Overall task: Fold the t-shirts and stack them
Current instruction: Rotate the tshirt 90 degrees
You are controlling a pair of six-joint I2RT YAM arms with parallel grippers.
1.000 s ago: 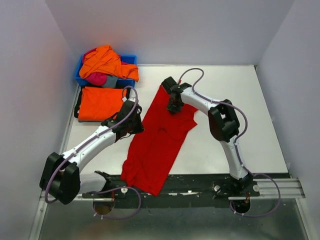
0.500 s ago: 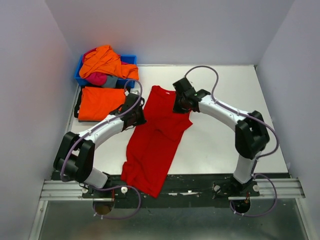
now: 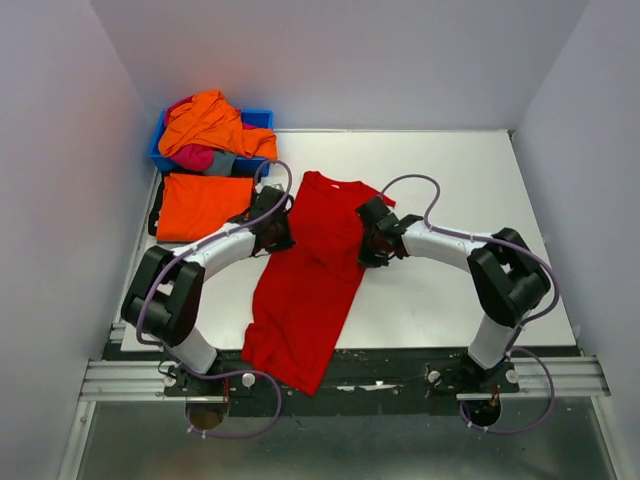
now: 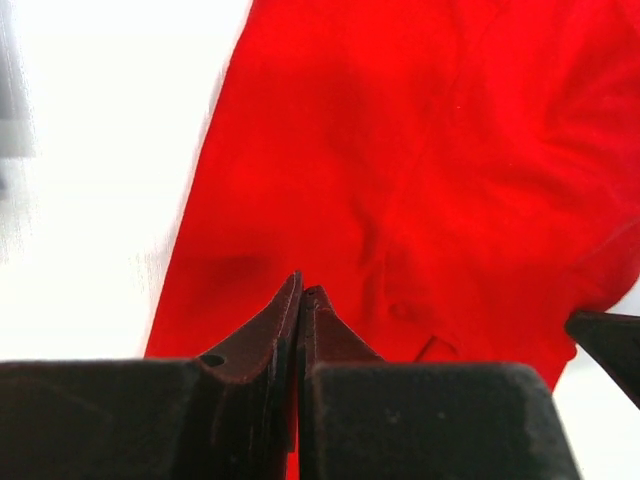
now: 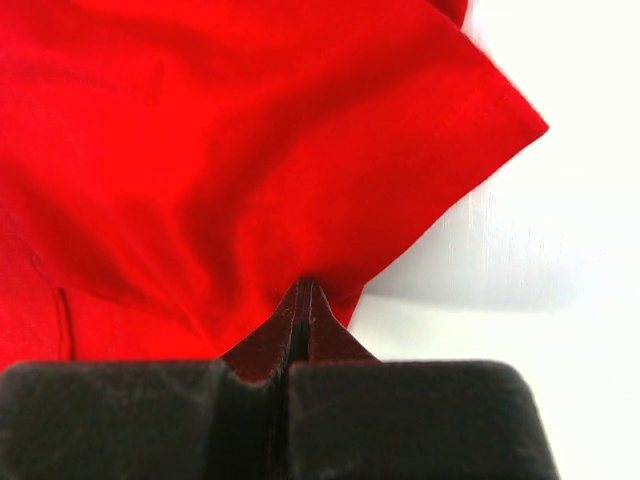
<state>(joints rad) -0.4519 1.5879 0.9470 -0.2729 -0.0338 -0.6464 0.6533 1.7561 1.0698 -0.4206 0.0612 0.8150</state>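
A bright red t-shirt lies lengthwise on the white table, its collar at the far end and its hem hanging over the near edge. My left gripper is at the shirt's left edge, level with the chest. In the left wrist view its jaws are shut, with a red sliver between them and the red t-shirt spread beyond. My right gripper is at the shirt's right edge. The right wrist view shows it shut on a pinch of the red t-shirt near the sleeve.
A folded orange t-shirt lies flat at the table's far left. Behind it a blue bin holds a heap of orange, magenta and grey shirts. Grey walls close in the table on three sides.
My right gripper has come nearer along the shirt's right edge, and the left one has moved slightly farther. The red shirt's upper part is now spread flat with its collar showing.
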